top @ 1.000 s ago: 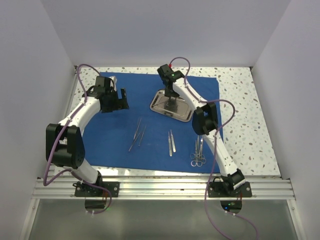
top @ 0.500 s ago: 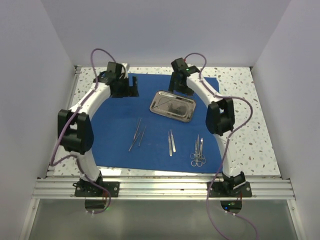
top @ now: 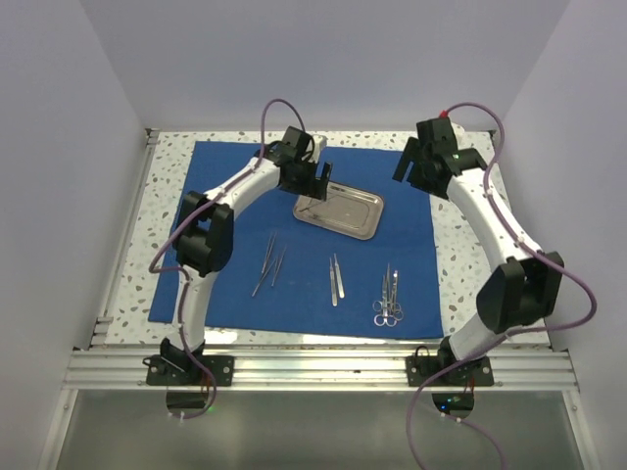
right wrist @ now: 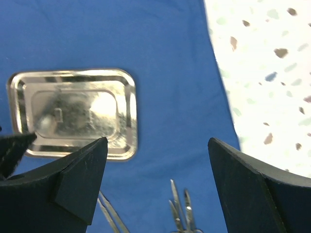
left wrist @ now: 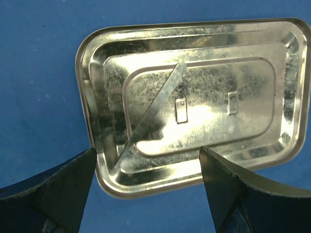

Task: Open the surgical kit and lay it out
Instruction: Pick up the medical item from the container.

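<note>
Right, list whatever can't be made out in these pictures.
- Top view: the left gripper covers the steel tray's far left corner.
- Left wrist view: the diagonal strip in the tray may be an object or a reflection; unclear.
- Right wrist view: the silver instruments are cut off by the bottom edge, handles unseen.
- Top view: the tweezers are too small to show their tips.

The left arm is seen reaching forward and curving inward toward the middle, elbow raised on the left side. The left claw is pointed downward, its jaws spread wide apart. The right arm is arched along the right side, elbow held near and the wrist carried far forward. The right claw is angled down and inward, jaws likewise parted wide. The two claws are seen well apart.
</note>
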Tool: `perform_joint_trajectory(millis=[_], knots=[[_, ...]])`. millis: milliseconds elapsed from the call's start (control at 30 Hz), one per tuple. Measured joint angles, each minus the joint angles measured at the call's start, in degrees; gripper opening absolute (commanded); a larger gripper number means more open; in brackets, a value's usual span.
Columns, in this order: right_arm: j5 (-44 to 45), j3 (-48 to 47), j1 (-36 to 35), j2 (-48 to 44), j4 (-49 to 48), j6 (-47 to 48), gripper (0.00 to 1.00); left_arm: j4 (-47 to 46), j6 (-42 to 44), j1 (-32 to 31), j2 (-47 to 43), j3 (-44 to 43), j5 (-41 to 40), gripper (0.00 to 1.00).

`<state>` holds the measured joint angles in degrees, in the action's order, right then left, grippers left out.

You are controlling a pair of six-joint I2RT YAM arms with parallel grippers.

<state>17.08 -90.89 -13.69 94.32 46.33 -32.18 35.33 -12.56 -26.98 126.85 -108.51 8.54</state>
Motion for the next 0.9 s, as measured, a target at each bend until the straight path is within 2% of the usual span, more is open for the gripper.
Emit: perform_joint_trajectory(millis=[167, 233, 367, 533, 767, 900], knots=[[0.0, 7.8, 1.4, -8.0, 1.0, 0.8, 0.89, -0.1, 0.2, -0.9, 4.8, -3.7, -0.9, 0.84], [0.2, 9.2, 1.7, -9.8, 1.7, 0.9, 0.89, -0.1, 0.2, -0.9, 6.1, -4.5, -1.2, 0.81], [0.6, 10.9, 1.8, -12.8, 3.6, 1.4, 0.89, -0.3, 0.2, -0.9, 7.6, -4.6, -1.4, 0.67], [1.5, 12.2, 2.2, -15.6, 4.7, 1.6, 0.89, -0.8, 0.3, -1.5, 7.9, -4.0, -1.7, 0.63], [1.5, 15.5, 2.5, -18.1, 5.7, 1.1, 0.89, -2.9, 1.4, -2.7, 5.6, 1.1, -4.0, 0.55], [1.5, 17.3, 2.5, -18.8, 6.0, 0.7, 0.89, -3.4, 1.7, -2.8, 2.5, 6.1, -5.1, 0.54]])
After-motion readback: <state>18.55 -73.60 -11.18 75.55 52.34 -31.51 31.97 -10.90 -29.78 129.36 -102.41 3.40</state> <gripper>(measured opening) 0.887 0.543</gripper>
